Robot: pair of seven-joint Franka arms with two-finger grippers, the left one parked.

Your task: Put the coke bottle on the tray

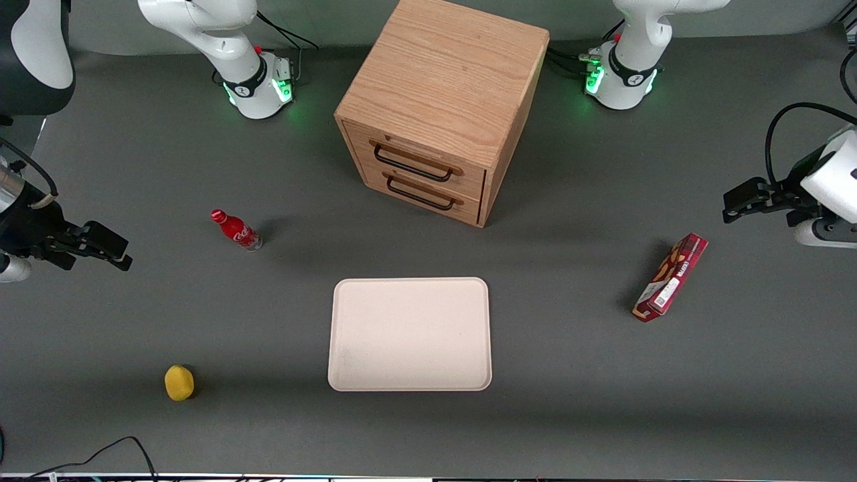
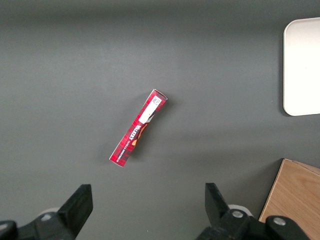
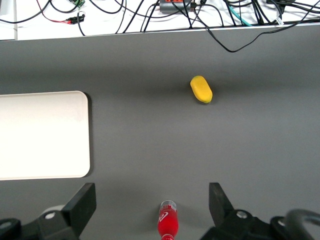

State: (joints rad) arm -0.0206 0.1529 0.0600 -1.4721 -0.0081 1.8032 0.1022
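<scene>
The coke bottle [image 1: 236,229], small and red with a red cap and a clear base, stands on the grey table. It is farther from the front camera than the tray and toward the working arm's end. It also shows in the right wrist view [image 3: 168,222], between the spread fingers but well below them. The cream tray [image 1: 410,333] lies flat and bare at the table's middle, and its edge shows in the right wrist view [image 3: 42,134]. My right gripper [image 1: 119,253] is open and empty. It hovers above the table at the working arm's end, apart from the bottle; it also shows in its own wrist view [image 3: 151,210].
A yellow lemon-like object [image 1: 179,382] lies near the table's front edge. A wooden two-drawer cabinet [image 1: 438,100] stands farther back than the tray. A red snack box [image 1: 671,276] lies toward the parked arm's end. Cables [image 3: 150,15] run along the table's front edge.
</scene>
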